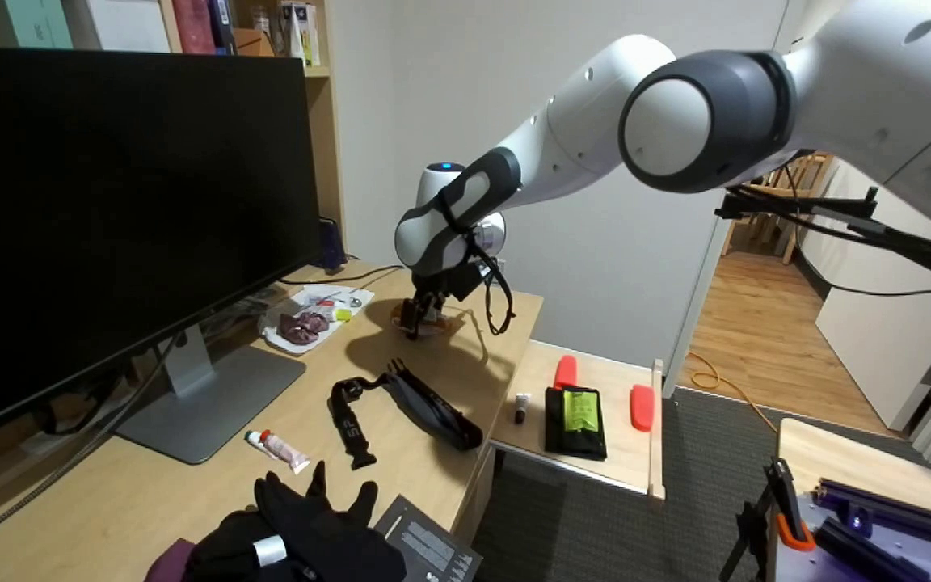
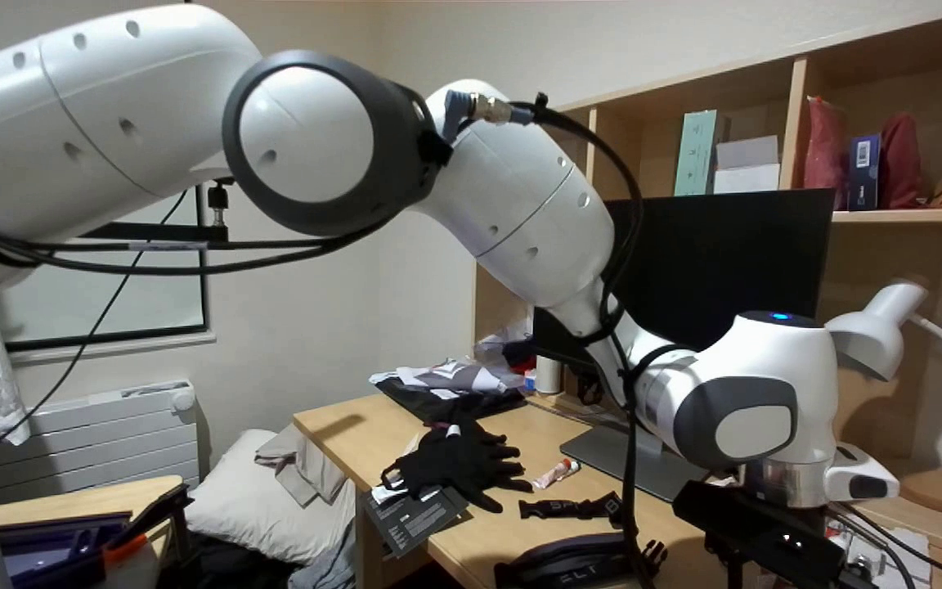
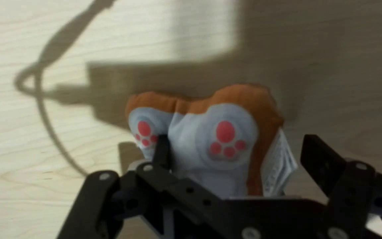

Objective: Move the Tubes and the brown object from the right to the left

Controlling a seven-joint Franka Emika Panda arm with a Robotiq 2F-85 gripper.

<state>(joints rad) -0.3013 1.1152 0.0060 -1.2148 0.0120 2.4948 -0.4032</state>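
Observation:
The brown object is an orange-brown and white plush with pink paw prints [image 3: 225,146], lying on the desk in the wrist view. It shows partly behind the gripper in an exterior view [image 1: 443,326]. My gripper [image 3: 240,159] is open around it. The left finger overlaps the plush between its paws; the right finger stands apart, past the white tag. Part of the plush is hidden below the gripper body. The Tubes, one pinkish with a red cap [image 1: 284,451], lie together by the monitor stand. They also show in an exterior view [image 2: 557,473], far from the gripper.
A black strap pouch [image 1: 433,412] lies between the gripper and the tubes. Black gloves [image 1: 312,525] and a dark card [image 1: 429,541] lie at the near end. A white tray [image 1: 296,343] with small items stands by the monitor [image 1: 134,210]. A white lamp [image 2: 872,331] stands behind the arm.

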